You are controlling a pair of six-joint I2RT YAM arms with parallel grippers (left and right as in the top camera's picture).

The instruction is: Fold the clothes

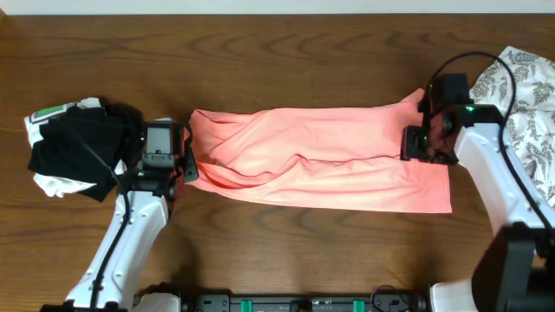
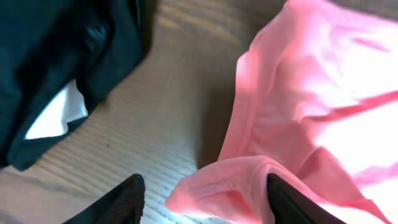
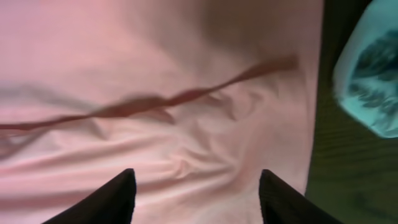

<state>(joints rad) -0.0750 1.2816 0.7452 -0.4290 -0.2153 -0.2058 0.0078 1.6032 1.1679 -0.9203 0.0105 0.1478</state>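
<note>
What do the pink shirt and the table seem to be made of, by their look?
The pink shirt looks like thin, soft knit fabric, perhaps cotton jersey, matte: it lies in loose folds and has a stitched hem. The fibre itself cannot be told. The table looks like dark brown wood or wood-look veneer, with clear grain lines and a slight sheen.

The T-shirt lies across the table's middle, from 9 to 3 o'clock. The bundle sits off its 9 o'clock end, another garment toward 2 o'clock. The left gripper stands between bundle and T-shirt, the right gripper over the 3 o'clock end.
</note>
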